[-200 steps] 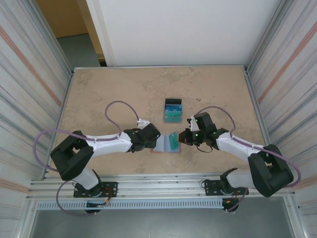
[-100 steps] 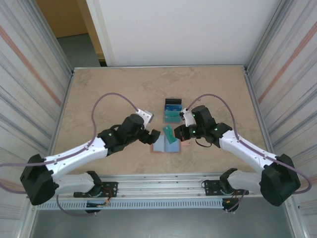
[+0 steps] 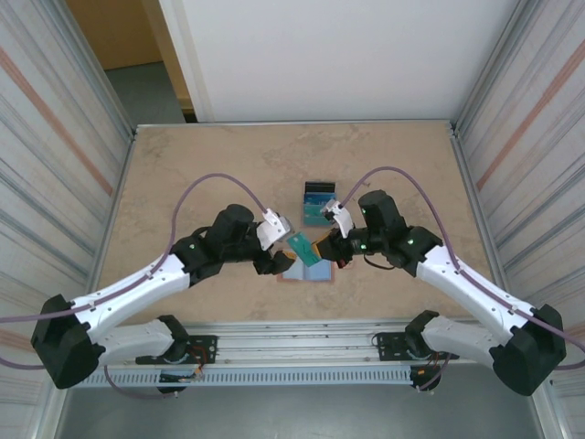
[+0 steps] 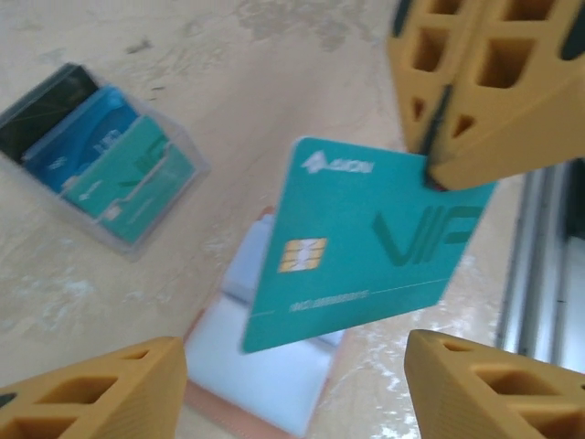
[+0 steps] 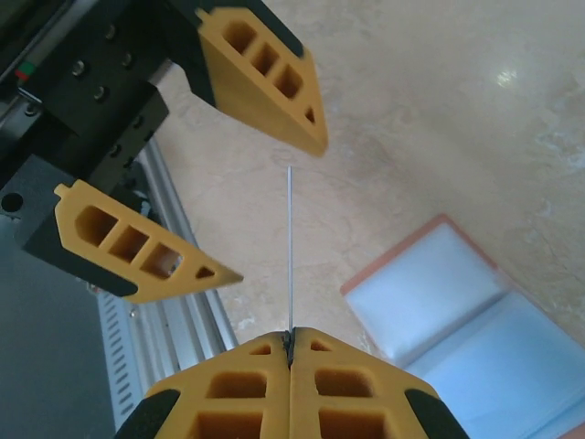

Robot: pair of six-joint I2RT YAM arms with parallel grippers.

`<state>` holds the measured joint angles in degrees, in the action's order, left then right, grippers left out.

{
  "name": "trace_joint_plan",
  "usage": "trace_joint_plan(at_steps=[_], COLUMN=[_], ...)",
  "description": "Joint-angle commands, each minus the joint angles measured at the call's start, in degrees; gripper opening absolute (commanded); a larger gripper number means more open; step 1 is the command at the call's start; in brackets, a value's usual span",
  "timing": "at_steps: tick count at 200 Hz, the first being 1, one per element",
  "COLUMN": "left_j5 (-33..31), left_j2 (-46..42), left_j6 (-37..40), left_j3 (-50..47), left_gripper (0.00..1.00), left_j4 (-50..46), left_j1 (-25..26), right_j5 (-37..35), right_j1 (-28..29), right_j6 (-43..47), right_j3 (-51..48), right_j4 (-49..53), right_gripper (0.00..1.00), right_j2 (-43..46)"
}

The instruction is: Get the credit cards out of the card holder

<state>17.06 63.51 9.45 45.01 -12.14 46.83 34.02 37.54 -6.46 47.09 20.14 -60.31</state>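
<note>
A teal credit card point(image 4: 366, 251) with a gold chip hangs in the air, and my right gripper point(image 5: 291, 343) is shut on its one corner. Seen from the right wrist, the card point(image 5: 291, 256) is edge-on, a thin line. My left gripper point(image 4: 292, 393) is open, with a finger point(image 5: 265, 73) on each side of the card and a gap on both sides. Below lies the card holder point(image 4: 265, 375), spread open and flat, its light-blue panels up and a pinkish-brown rim around them. From above, both grippers point(image 3: 288, 254) point(image 3: 322, 249) meet over the card holder point(image 3: 315, 273).
A clear upright stand point(image 3: 319, 203) behind the card holder has blue and teal cards point(image 4: 101, 165) in it. Metal rails run along the table's near edge point(image 3: 302, 352), and ribbed walls close both sides.
My right gripper has lifted the teal card off the open card holder. My left arm has swung in to meet it, and its jaws have narrowed around the card.
</note>
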Motion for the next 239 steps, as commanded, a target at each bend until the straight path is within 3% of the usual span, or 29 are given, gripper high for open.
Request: trace_joint_plan(at_steps=[1,64,101,126,144,158,172,208,239], left_j5=[7.07,12.99,13.88,14.76,14.48,13.39,11.7,9.13,8.51], left_j2=[0.47,3.62,4.82,5.1,4.48,3.2,1.16,-5.98,-12.56], left_j6=[2.99,4.12,3.18,2.31,0.98,-0.41,-2.48,-10.19,-14.32], left_j3=[2.23,4.28,4.47,4.47,3.67,2.43,0.55,-5.37,-10.42], left_gripper=[0.61,0.31,0.0,0.0,0.0,0.0,0.0,0.0,0.0], left_j4=[-0.77,-2.66,-1.97,-1.74,-0.84,0.51,2.6,10.27,16.05], left_j1=[-0.25,-0.25,-0.25,-0.25,-0.25,-0.25,-0.32,-0.33,-0.33], right_j5=[3.34,5.08,5.03,4.46,2.21,0.01,-0.16,1.8,0.87], right_j1=[0.88,1.35,1.75,1.77,1.68,1.05,-0.44,-4.59,-5.13], right_j6=[4.9,7.11,7.26,6.96,6.11,4.93,3.34,-3.66,-8.58], right_j3=[2.28,4.66,5.54,5.95,6.0,5.59,4.62,-0.48,-5.47], right_j4=[3.35,4.73,4.52,4.3,3.78,3.1,1.63,-6.33,-13.81], right_gripper=[0.0,0.0,0.0,0.0,0.15,0.43,0.57,0.79,0.84], right_j2=[0.66,-1.57,-2.79,-3.02,-2.68,-1.73,-0.35,5.98,10.28])
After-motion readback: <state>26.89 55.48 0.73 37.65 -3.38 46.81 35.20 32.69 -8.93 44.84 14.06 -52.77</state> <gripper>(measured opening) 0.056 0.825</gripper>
